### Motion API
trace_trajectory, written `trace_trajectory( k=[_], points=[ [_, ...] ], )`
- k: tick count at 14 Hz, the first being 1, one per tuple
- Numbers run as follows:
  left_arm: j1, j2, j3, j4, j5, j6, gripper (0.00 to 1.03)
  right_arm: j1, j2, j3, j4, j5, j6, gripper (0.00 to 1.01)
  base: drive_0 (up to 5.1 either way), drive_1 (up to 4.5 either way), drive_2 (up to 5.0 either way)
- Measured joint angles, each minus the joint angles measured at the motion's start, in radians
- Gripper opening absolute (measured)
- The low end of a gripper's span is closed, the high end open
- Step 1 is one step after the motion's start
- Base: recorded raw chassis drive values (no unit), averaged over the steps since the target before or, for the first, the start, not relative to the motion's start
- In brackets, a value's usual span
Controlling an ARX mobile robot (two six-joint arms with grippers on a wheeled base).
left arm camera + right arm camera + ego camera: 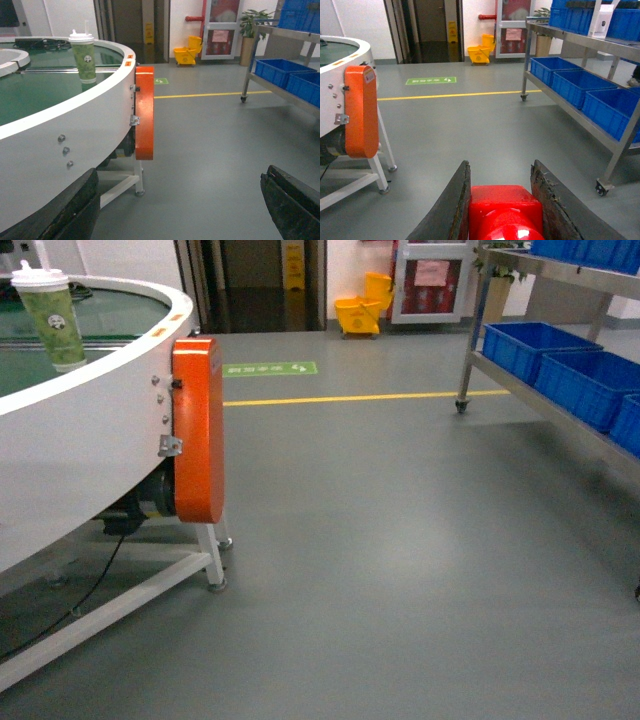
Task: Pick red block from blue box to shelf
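In the right wrist view the red block (504, 210) sits clamped between the two dark fingers of my right gripper (500, 172), its round stud facing the camera, held above the grey floor. The steel shelf (580, 120) runs along the right, its rail and posts on caster wheels; it also shows in the head view as the shelf (480, 300). My left gripper (182, 200) is open, its fingers far apart with only floor between them. The blue box is out of view. Neither gripper shows in the head view.
Dark blue crates (572, 85) fill the shelf's lower tier. A round white conveyor table (90, 440) with an orange guard (198, 430) stands on the left, carrying a green paper cup (50, 315). A yellow mop bucket (360, 312) stands at the far wall. A yellow floor line (360, 397) crosses ahead.
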Motion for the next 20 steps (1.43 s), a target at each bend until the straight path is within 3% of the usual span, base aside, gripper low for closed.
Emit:
trace_trajectory(
  k=[20],
  points=[
    [0.000, 0.000, 0.000, 0.000, 0.000, 0.000, 0.98, 0.000, 0.000, 0.000, 0.000, 0.000, 0.000, 0.29, -1.5, -1.51, -1.5]
  ],
)
